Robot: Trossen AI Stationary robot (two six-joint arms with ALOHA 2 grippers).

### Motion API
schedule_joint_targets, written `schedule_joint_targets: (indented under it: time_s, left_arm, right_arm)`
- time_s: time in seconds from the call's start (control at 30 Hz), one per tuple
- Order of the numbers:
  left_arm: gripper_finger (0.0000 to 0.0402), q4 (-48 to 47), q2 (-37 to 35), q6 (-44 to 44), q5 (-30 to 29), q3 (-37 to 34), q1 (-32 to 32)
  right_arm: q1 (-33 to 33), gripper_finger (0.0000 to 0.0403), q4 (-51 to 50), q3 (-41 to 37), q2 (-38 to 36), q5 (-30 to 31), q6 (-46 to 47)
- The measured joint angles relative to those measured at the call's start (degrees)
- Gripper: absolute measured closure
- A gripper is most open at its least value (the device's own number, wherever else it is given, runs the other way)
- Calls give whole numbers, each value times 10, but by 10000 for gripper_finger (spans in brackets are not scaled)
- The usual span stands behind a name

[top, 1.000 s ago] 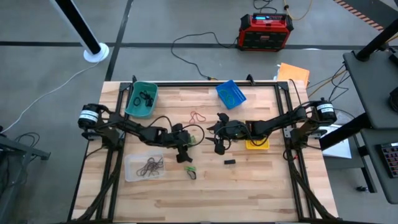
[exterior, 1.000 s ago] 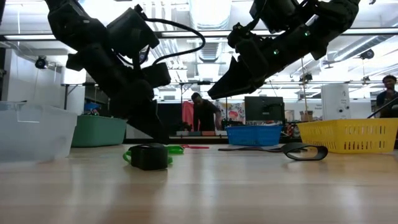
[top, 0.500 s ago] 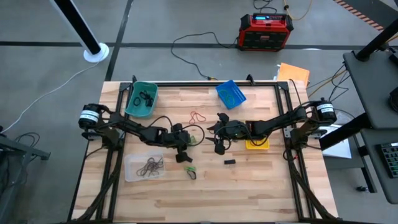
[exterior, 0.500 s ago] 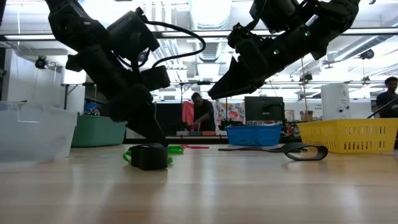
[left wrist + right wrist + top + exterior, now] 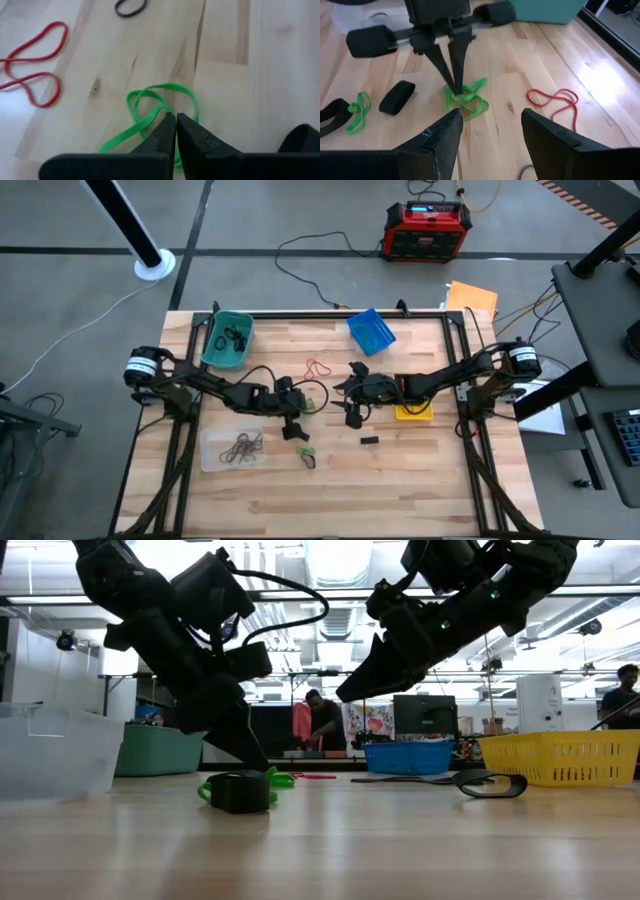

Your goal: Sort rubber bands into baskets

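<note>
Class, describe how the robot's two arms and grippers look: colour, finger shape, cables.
Both arms are black and jointed. The left gripper has slim, tapering, blade-like black fingers; a black cable loops beside its wrist. The right gripper has the same slim, tapering black fingers. Small markings are visible on the fingers.

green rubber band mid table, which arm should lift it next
Left. Its tool is already shut on the green rubber band, down at the table; the right tool hangs open above it, empty.

Left gripper (image 5: 175,122) is down at the table (image 5: 420,480) mid-board, fingers pinched together, arm stretched in from the left edge. Right gripper (image 5: 490,125) hovers above the table just beside it, fingers partly open, pointing toward the left one.
</note>
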Motion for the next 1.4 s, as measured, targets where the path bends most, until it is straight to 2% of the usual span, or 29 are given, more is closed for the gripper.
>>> schedule_joint_targets:
  time_s: [0.1, 0.43, 0.63, 1.0, 1.23, 1.4]
  left_arm:
    - [401, -3, -7, 5, -20, 0, 0]
    - [402, 7, -58, 28, -24, 0, 0]
    - [401, 2, -73, 3, 14, 0, 0]
    - [359, 37, -1, -36, 3, 0, -1]
    - [324, 36, 11, -45, -5, 0, -1]
    - [316, 32, 18, -45, -7, 0, -1]
  right_arm:
    - [0, 204, -11, 0, 0, 2, 4]
    - [0, 204, -19, 0, 0, 3, 5]
    - [0, 204, -18, 0, 0, 3, 4]
    - [0, 204, -19, 0, 0, 3, 4]
    - [0, 204, -19, -1, 0, 3, 4]
    - [0, 204, -19, -1, 0, 3, 4]
